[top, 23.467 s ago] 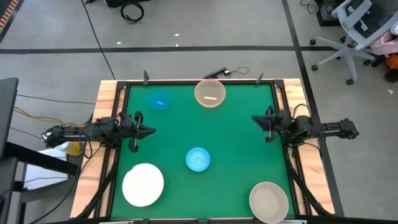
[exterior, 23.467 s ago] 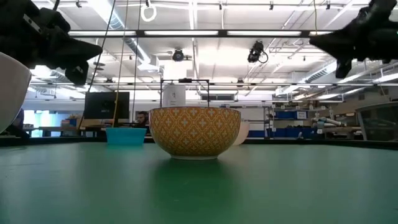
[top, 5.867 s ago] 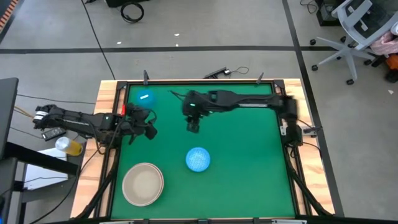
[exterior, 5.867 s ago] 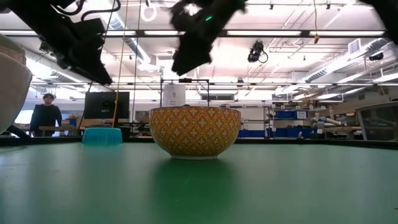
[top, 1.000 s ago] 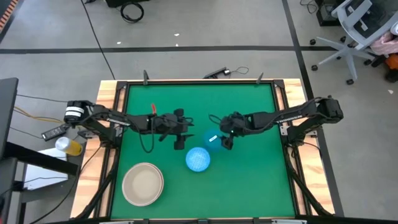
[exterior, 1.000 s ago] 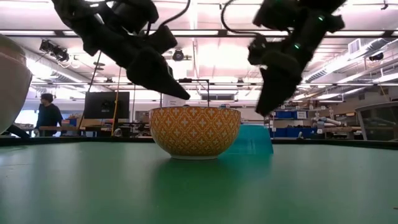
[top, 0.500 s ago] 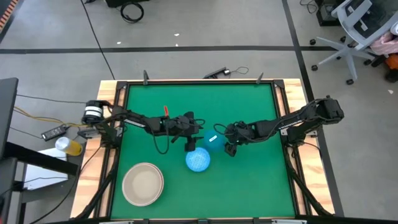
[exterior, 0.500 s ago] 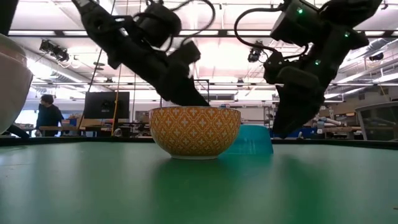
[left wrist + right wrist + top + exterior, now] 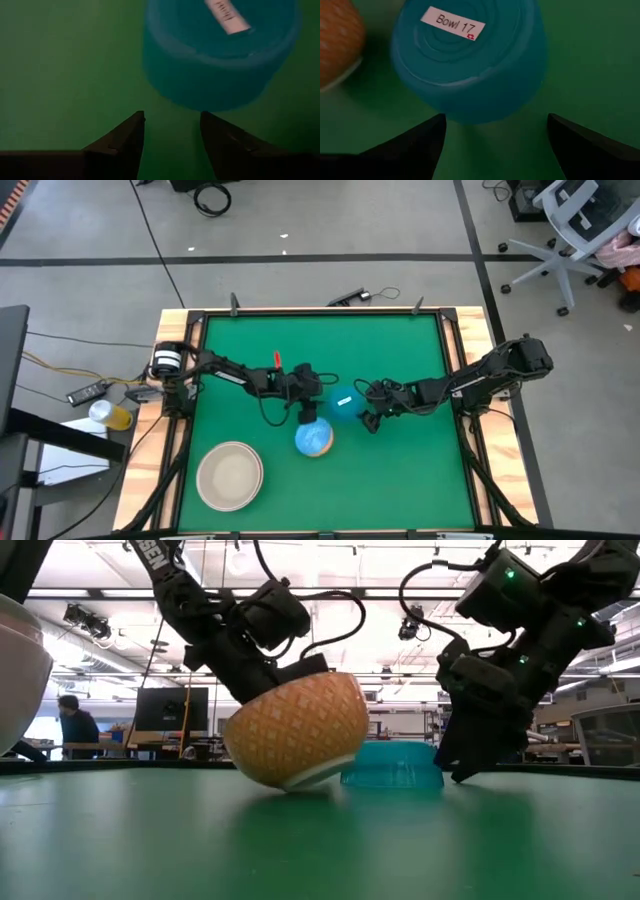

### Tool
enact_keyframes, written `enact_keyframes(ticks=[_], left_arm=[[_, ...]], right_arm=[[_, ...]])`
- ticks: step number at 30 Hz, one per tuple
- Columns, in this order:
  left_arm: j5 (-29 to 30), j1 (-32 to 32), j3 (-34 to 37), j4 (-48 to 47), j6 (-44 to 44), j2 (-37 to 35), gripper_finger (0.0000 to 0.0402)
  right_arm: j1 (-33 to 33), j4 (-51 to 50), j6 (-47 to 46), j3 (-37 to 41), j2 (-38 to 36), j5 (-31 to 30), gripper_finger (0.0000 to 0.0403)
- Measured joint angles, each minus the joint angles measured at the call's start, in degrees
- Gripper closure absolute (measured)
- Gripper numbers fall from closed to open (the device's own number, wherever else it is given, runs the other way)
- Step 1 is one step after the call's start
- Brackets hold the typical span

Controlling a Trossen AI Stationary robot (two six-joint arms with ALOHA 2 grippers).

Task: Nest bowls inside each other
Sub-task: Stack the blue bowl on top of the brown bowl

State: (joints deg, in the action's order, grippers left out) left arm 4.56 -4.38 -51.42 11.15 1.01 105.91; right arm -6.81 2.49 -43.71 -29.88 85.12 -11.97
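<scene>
Speckled blue bowl [image 9: 314,439], orange patterned on the outside: near table centre, tipped. In the low view [image 9: 297,731] its rim is raised and faces up and toward the left arm, so its axis leans well off vertical; it rests on the green mat [image 9: 400,470] on the lower edge of its foot.

Left gripper [image 9: 309,411]: at the raised rim of the tipped bowl, reaching in from the left side of the table. From the low view the fingers appear to sit on the rim; whether they are clamped on it cannot be told. The left wrist view shows the two fingertips [image 9: 125,137] apart with green mat between them.

Plain blue bowl [image 9: 346,401]: just beside the speckled bowl, toward the right arm; whether the two touch cannot be told. It stands upside down, base up, axis vertical [image 9: 392,767]. White label on the base reads "Bowl 17" with a small red mark after it [image 9: 451,23]. In the left wrist view the same label is too blurred to read [image 9: 227,15].

Right gripper [image 9: 368,420]: low over the mat just beside the upturned blue bowl, jaws spread wide, holding nothing; fingers [image 9: 415,145] apart.

Cream-beige bowl [image 9: 231,475]: upright, opening up, in the near-left corner, well apart from the others.
</scene>
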Motion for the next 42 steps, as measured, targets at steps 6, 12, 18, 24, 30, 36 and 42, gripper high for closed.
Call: enact_keyframes(ticks=[6, 12, 18, 24, 30, 36, 42], left_arm=[[0.18, -0.75, 0.02, -0.66, -0.33, -0.07, 0.0228], [0.15, -0.69, -0.47, -0.85, 0.88, -0.93, 0.0230], [0.19, -0.69, -2.53, -0.86, 1.80, -1.68, 0.0230], [-0.06, 0.08, -4.28, -1.24, 2.59, -3.34, 0.0230], [-6.17, 0.11, -5.94, 0.73, 0.36, -1.54, 0.0230], [-6.57, -0.06, -5.98, 1.87, -2.97, 4.20, 0.0230], [-5.99, -0.19, -5.86, 2.65, -3.90, 4.88, 0.0230]], right_arm=[[0.02, 1.06, -0.12, 0.10, 0.00, 1.29, 0.0055], [0.00, 1.35, -0.14, 0.10, 0.02, 1.77, 0.0055], [0.00, 1.21, -0.14, 0.10, 0.02, 1.41, 0.0055], [0.00, 1.42, -0.13, 0.10, 0.04, 1.20, 0.0055], [0.00, 2.38, -0.19, 0.12, 0.04, 0.92, 0.0055], [0.02, 7.41, 0.91, 0.19, 0.04, 2.51, 0.0055], [-0.03, 9.37, 1.54, 0.38, 0.07, 5.24, 0.0055]])
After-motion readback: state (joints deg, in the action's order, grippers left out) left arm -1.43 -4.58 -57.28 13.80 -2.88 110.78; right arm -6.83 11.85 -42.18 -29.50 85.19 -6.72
